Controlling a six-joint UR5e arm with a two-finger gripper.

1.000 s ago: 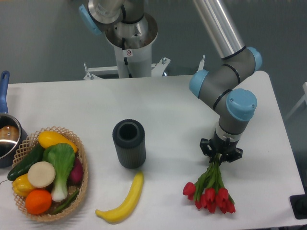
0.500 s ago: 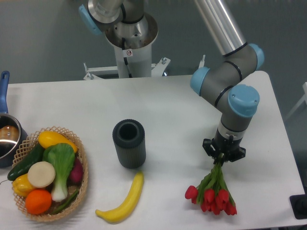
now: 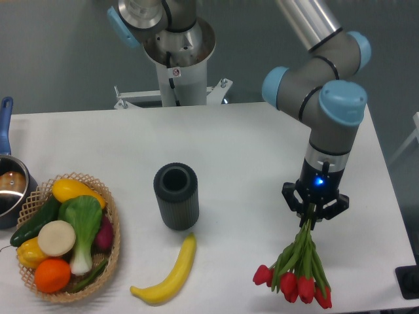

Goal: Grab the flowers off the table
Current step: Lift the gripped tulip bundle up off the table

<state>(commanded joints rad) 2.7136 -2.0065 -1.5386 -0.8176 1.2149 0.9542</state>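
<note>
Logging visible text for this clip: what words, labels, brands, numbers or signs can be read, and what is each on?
No text can be read in this frame.
Small round red-and-white sticker on the robot base column: a prohibition-style sign, too small to tell its symbol.
No markings are visible on the dark cylinder, the basket, the flowers, the hand, or the table.

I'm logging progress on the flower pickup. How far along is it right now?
Done: the gripper has closed on the stem ends of the flowers. In hand: the bunch hangs from it, red heads downward, apparently just clear of the table. Left: little, perhaps only raising it further.
</note>
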